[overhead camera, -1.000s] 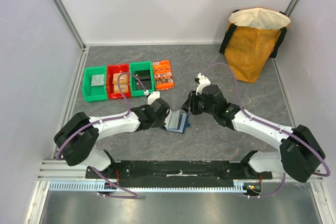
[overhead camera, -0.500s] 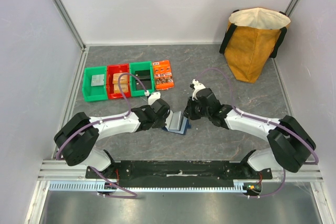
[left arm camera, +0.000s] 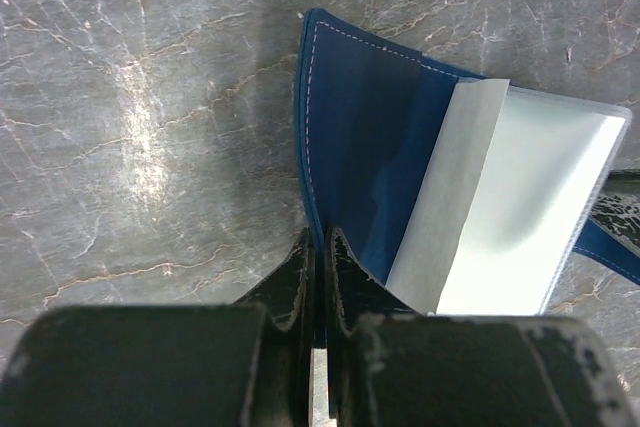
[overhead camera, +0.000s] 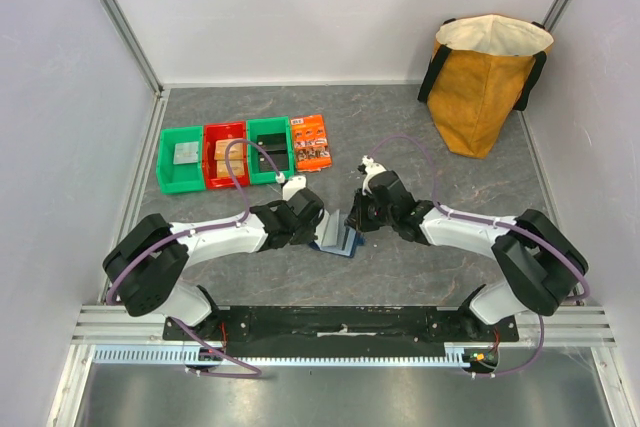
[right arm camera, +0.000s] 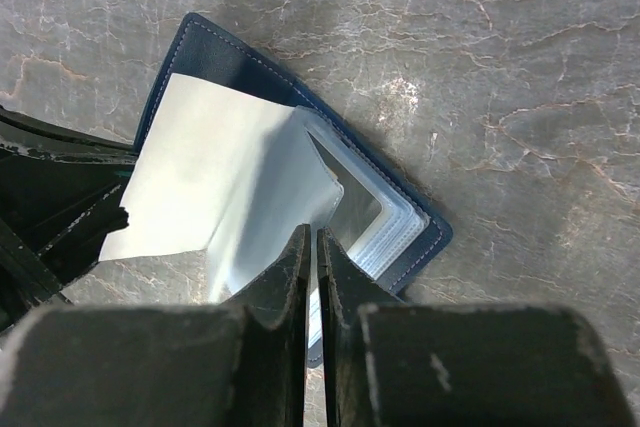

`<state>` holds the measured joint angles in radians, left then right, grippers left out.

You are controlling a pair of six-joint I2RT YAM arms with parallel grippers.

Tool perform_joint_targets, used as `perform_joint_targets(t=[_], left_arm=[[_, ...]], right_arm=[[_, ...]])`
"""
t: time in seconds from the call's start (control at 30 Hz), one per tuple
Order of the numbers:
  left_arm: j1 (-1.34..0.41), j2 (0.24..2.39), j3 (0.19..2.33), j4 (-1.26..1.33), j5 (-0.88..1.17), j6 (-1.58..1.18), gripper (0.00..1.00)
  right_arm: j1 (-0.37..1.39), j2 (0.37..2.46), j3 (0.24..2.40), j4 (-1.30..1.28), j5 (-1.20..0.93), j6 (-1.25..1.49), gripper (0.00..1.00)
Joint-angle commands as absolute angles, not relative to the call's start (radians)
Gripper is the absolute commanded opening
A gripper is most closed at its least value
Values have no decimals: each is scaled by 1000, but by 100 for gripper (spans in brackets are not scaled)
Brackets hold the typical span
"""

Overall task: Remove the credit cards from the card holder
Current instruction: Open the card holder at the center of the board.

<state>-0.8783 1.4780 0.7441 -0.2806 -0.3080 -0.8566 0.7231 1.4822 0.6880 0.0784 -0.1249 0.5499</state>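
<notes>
The only print in sight is on the orange packet (overhead camera: 310,142), too small to read; the wallet (overhead camera: 339,238) shows no lettering. It lies open on the grey table (overhead camera: 400,267) between the two arms. The left gripper (left arm camera: 318,243) is pinched tight on the edge of its navy cover. The right gripper (right arm camera: 311,239) has its jaws drawn narrow on a pale clear sleeve (right arm camera: 220,177) — a second ago they stood wider and further back, up to the right. Whether a card is inside cannot be told.
</notes>
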Motion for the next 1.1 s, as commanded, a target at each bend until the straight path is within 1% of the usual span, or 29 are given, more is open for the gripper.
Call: perform_joint_targets(t=[0.0,0.2,0.4,0.47,0.57,0.7,0.97,1.07], left_arm=[[-893,1462,736,-275,-288,-887,2],[-900,1451,732,-270,-285,-893,2],[-900,1402,697,-229,-267,-917,7],[-900,1388,683,-215,-258,-926,8],[-900,1375,664,-198,-249,-942,11],[-900,1350,638,-184,-253,-959,15],[-900,1240,572,-184,-311,-965,30],[-900,1181,555,-199,-342,-960,39]], right_arm=[[736,1500,701,120,-141,554,11],[761,1514,732,110,-133,554,13],[773,1525,738,132,-164,557,14],[782,1525,738,164,-195,563,16],[788,1545,742,218,-244,586,22],[796,1580,753,242,-255,606,26],[798,1638,781,229,-261,611,32],[798,1652,804,200,-255,604,33]])
